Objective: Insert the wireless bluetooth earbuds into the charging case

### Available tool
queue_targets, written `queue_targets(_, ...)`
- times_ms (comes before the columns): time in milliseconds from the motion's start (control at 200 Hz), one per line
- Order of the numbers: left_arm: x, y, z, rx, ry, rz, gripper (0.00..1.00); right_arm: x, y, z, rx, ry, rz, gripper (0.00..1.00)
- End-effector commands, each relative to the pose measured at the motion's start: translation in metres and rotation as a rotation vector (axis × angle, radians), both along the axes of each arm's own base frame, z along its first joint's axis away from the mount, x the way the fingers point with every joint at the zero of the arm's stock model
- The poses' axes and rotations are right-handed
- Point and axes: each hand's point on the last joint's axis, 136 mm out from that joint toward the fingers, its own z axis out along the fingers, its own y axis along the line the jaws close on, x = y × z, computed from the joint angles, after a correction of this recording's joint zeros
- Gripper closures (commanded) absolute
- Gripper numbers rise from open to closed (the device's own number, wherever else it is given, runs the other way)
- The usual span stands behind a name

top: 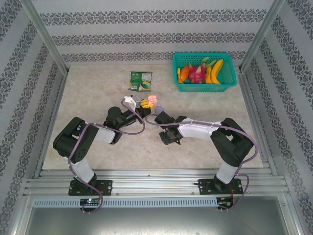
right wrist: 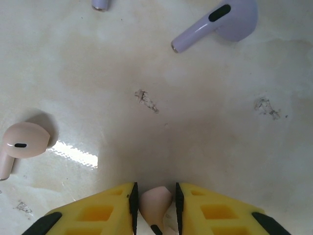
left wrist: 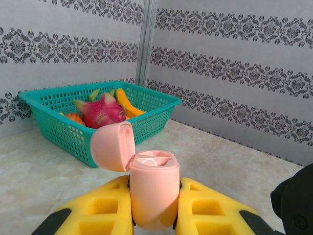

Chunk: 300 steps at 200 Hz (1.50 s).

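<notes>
Pink earbud (right wrist: 155, 202) between open right jaws, open pink case (left wrist: 152, 192) in left jaws.

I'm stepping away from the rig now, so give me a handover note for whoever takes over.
Left gripper: jaws shut on the pink case, lid open.
Right gripper: jaws part open around a pink earbud, not yet gripped.
Also lying on the table: the second pink earbud, a lilac earbud, and a lilac tip at the picture edge, likely its twin.
Done: case open, no earbud picked up yet.
Left: seat both pink earbuds in the case; the lilac ones are not yet handled.
</notes>
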Motion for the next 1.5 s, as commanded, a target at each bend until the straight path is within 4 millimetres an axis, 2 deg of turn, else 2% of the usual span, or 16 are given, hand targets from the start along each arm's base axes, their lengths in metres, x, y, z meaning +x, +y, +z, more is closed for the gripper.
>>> queue_targets(0, -0.001, 0.002, 0.013, -0.026, -0.034, -0.017, 1.0, -0.011, -0.011, -0.003, -0.06, 0.024, 0.015, 0.72)
queue_targets(285, -0.002, 0.002, 0.014, -0.03, -0.035, -0.017, 1.0, -0.013, -0.013, -0.002, -0.057, 0.026, 0.012, 0.74)
queue_targets(425, -0.002, 0.002, 0.014, -0.031, -0.034, -0.017, 1.0, -0.014, -0.012, -0.003, -0.052, 0.028, 0.012, 0.8)
queue_targets(664, -0.003, 0.002, 0.015, -0.031, -0.036, -0.019, 1.0, -0.013, -0.013, 0.002, -0.041, 0.02, 0.006, 0.83)
queue_targets(1154, -0.003, 0.002, 0.015, -0.027, -0.035, -0.022, 1.0, 0.001, -0.022, 0.032, 0.111, -0.049, -0.126, 0.84)
queue_targets(1494, -0.002, -0.001, 0.012, -0.021, -0.027, -0.032, 1.0, 0.02, -0.035, 0.06, 0.272, -0.117, -0.267, 0.84)
